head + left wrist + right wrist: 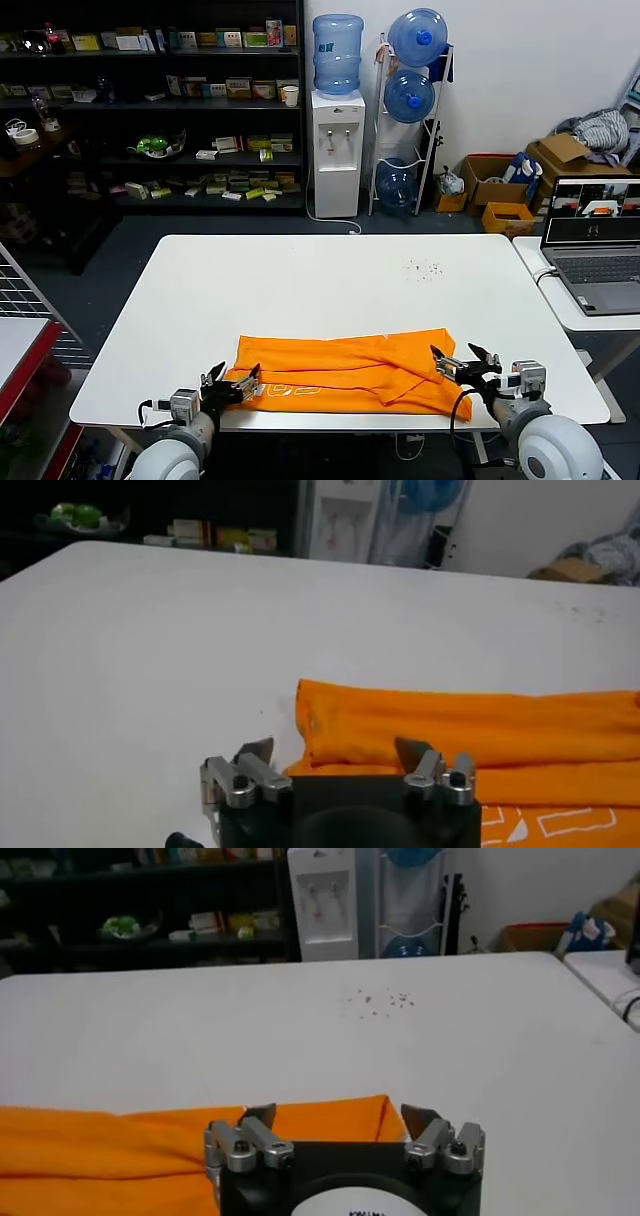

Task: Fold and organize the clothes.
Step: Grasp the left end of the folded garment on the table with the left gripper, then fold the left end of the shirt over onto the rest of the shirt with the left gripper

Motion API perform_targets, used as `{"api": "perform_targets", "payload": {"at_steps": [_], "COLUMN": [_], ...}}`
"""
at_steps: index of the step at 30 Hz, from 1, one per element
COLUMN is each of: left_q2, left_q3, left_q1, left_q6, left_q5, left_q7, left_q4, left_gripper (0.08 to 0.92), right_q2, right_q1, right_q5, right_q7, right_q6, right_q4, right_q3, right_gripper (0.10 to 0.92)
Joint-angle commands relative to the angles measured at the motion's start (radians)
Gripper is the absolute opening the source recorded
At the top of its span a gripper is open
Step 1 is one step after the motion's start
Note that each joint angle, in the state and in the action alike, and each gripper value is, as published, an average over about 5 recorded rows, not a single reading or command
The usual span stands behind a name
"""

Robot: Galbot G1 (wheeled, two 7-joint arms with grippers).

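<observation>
The orange T-shirt point(350, 372) lies folded into a long band on the white desk point(300, 290), close to the near edge, with pale letters showing on its front strip. The left gripper point(232, 382) sits at the shirt's left end, its fingers spread wide. The right gripper point(462, 362) sits at the right end, spread too. Neither seems to hold the cloth.

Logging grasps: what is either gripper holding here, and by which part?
Nothing: left gripper and right gripper stand open at the orange T-shirt's near corners.
</observation>
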Motion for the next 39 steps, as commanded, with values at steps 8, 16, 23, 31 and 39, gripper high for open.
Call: {"api": "perform_targets", "payload": {"at_steps": [8, 16, 23, 31, 39], "left_q2": [0.027, 0.032, 0.030, 0.026, 0.039], "left_q3": [0.024, 0.034, 0.034, 0.030, -0.006], "left_q1": [-0.039, -0.049, -0.031, -0.023, -0.030], "left_q6": [0.027, 0.047, 0.056, 0.056, 0.057], "left_q5": [-0.044, -0.068, -0.072, -0.075, -0.079], "left_q7": [-0.004, -0.013, -0.019, -0.027, -0.027], "left_q4": [0.049, 0.043, 0.023, 0.012, 0.005], "left_gripper": [0.783, 0.559, 0.359, 0.142, 0.122], "right_q2": [0.007, 0.008, 0.006, 0.012, 0.016], "right_q1": [-0.022, -0.022, -0.011, -0.005, 0.003], "right_q5": [-0.008, -0.007, -0.003, -0.003, -0.004], "right_q7": [-0.003, -0.003, -0.001, 0.004, 0.004], "right_q6": [0.002, 0.002, -0.001, -0.001, 0.003], "right_q4": [0.002, -0.005, -0.006, -0.007, -0.011], "right_q3": [0.018, 0.017, 0.008, 0.000, -0.003], "right_gripper": [0.823, 0.823, 0.823, 0.823, 0.823]}}
